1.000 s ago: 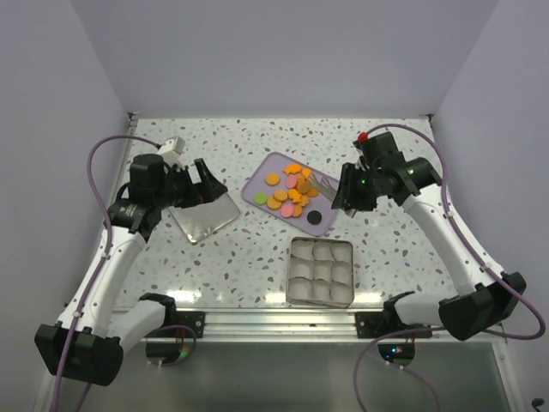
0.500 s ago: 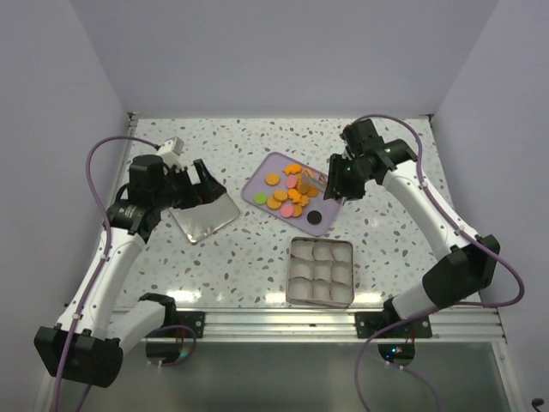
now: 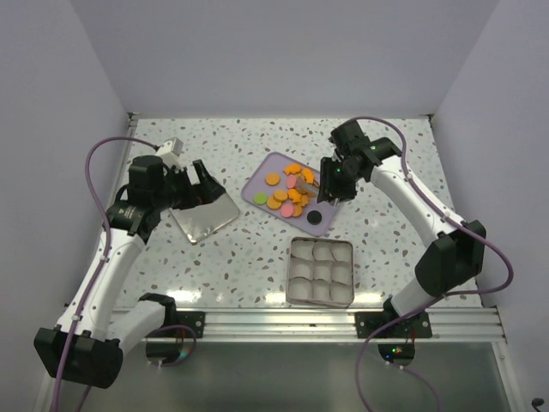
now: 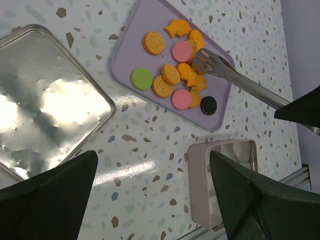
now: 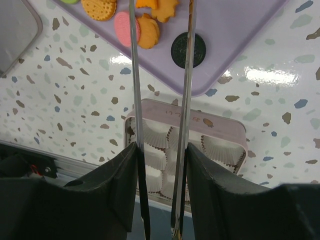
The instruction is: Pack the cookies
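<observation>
Clamping metal tongs firmly, the right gripper has the divided tin on its near side; beyond, the tong tips reach the cookies, lying on the lilac tray. The left gripper hovers spread and empty, tin lid beneath it, cookies farther ahead.

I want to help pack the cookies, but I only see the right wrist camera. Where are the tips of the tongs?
Observer: The tongs end over the orange cookies beside a pink cookie.
Operator: Is the other claw holding something?
Observer: No. The left claw is open and empty, near the tin lid.
Operator: Any green cookies?
Observer: One green cookie, on the tray side nearest the lid.
</observation>
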You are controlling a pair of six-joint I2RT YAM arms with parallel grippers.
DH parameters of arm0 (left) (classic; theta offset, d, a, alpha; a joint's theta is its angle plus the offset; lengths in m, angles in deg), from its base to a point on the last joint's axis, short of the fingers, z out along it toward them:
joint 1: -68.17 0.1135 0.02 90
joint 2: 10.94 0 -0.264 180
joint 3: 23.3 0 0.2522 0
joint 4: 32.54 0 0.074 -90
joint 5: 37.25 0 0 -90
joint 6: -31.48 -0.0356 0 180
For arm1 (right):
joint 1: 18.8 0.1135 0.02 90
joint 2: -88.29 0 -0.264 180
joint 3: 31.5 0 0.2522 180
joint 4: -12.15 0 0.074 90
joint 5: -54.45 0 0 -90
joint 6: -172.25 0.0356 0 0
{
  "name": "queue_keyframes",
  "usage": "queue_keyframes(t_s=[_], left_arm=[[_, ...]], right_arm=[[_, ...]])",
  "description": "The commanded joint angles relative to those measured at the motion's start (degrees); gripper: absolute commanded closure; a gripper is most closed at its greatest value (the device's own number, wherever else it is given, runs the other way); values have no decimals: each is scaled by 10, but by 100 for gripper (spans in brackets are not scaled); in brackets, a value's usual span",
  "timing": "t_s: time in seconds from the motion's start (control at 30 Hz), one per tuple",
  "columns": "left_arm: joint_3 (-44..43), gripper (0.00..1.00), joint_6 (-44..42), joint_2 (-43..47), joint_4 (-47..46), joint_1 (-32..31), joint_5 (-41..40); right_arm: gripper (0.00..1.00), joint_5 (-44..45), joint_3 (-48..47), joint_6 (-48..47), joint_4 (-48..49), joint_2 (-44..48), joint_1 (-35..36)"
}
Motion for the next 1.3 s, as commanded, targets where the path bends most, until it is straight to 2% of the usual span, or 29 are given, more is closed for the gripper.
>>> queue_keyframes(t_s=[0.0, 0.23, 0.37, 0.47, 0.67, 0.93, 1.27], left_arm=[[0, 0, 0, 10, 1, -4, -1], [-3, 0, -4, 11, 5, -4, -4], [-4, 0, -4, 10, 8, -3, -6], [-5, 0, -5, 11, 10, -4, -8], [-13, 0, -11, 8, 15, -4, -17], [-24, 0, -5, 5, 14, -4, -30], [-40, 0, 1, -10, 21, -4, -87]], right_arm=[[56, 0, -33, -9, 22, -10, 2], [57, 2, -42, -12, 25, -31, 3], [61, -2, -42, -11, 29, -34, 3], [67, -7, -42, -11, 29, -35, 3], [69, 11, -64, -14, 6, -18, 3], [68, 32, -89, -22, -55, 57, 3], [67, -15, 19, -11, -85, 220, 4]])
